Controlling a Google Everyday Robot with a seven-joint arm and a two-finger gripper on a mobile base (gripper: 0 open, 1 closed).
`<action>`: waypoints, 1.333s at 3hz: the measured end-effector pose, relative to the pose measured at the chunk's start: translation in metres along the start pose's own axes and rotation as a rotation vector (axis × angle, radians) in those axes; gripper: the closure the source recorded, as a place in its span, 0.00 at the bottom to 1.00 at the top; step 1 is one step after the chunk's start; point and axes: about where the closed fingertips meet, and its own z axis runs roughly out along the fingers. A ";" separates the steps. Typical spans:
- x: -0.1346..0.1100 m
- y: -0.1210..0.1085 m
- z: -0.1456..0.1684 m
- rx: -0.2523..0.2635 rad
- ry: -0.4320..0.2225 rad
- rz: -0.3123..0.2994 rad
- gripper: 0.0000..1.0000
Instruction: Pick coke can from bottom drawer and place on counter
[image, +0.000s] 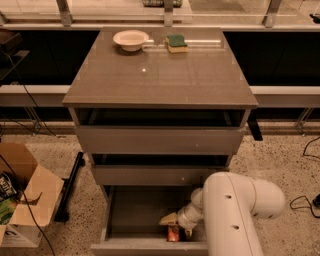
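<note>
Gripper (176, 224) first: it sits low in the frame, just right of centre, reaching down into the bottom drawer (135, 210) from the bulky white arm (235, 210) at the lower right. The coke can (173, 234) lies directly beneath and slightly in front of it, touching or all but touching. The gripper has not yet closed on the can.

The can is a small red-orange metal cylinder, smooth and likely slippery. Its long axis appears vertical, though its top is hidden. It stands near the drawer's front wall, toward the right. My judgement is that the lift should go straight up before anything else, since the drawers above overhang the back.

That drawer is pulled open, plain grey and flat-floored. Above it, two shallower grey drawers (160, 140) stand slightly ajar. Higher still, the counter (160, 75) is a broad, glossy grey-brown slab. At its far edge sit a pale bowl (131, 39) and a green sponge (176, 43).
</note>
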 end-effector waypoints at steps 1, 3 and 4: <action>0.000 0.001 0.014 0.027 0.022 0.004 0.40; 0.000 0.011 0.008 0.026 0.006 -0.008 0.86; 0.009 0.039 -0.033 -0.040 -0.066 -0.080 1.00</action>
